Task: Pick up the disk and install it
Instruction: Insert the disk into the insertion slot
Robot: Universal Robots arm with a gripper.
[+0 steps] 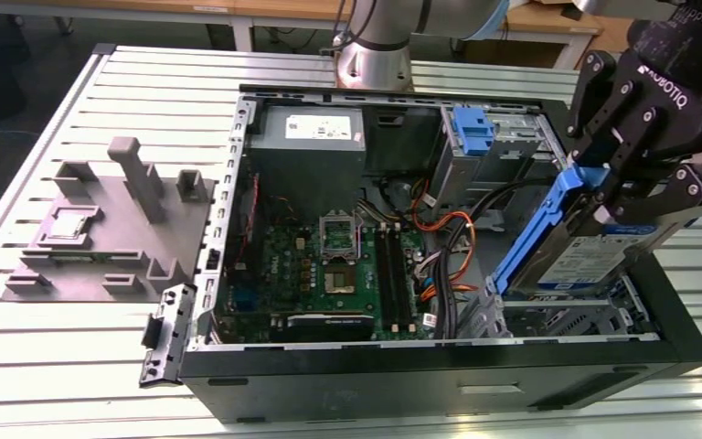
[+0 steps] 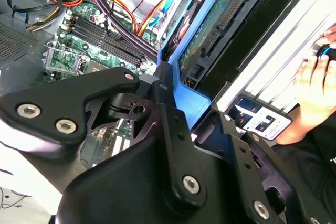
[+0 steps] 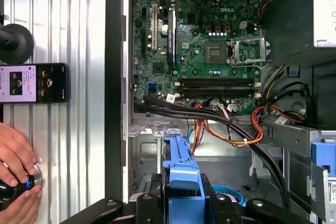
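Clamped tight in the black gripper (image 1: 598, 187) at three o'clock in the exterior view: the disk (image 1: 585, 261), silver face and white-and-blue label showing, blue carrier edge uppermost. Held tilted, lower end down at the metal drive bay (image 1: 570, 311) in the four o'clock corner of the open computer case (image 1: 449, 389); impossible to tell whether touching it. In the second wrist view, pinched between the fingers (image 2: 113, 85) of the gripper (image 2: 181, 95), the blue frame of the disk (image 2: 197, 40), green circuit underside beside it. In the first wrist view, gripper (image 3: 181, 205) closed on the disk (image 3: 181, 169), edge-on as a blue strip. At nine o'clock from the disk in the exterior view, the green motherboard (image 1: 326, 265); at eleven o'clock, a second blue carrier (image 1: 473, 128) seated in the case. Well apart at nine o'clock on the slatted table (image 1: 58, 366), a grey fixture (image 1: 95, 229). Beside the case in the first wrist view, a phone (image 3: 34, 82) and a person's hand (image 3: 16, 163).
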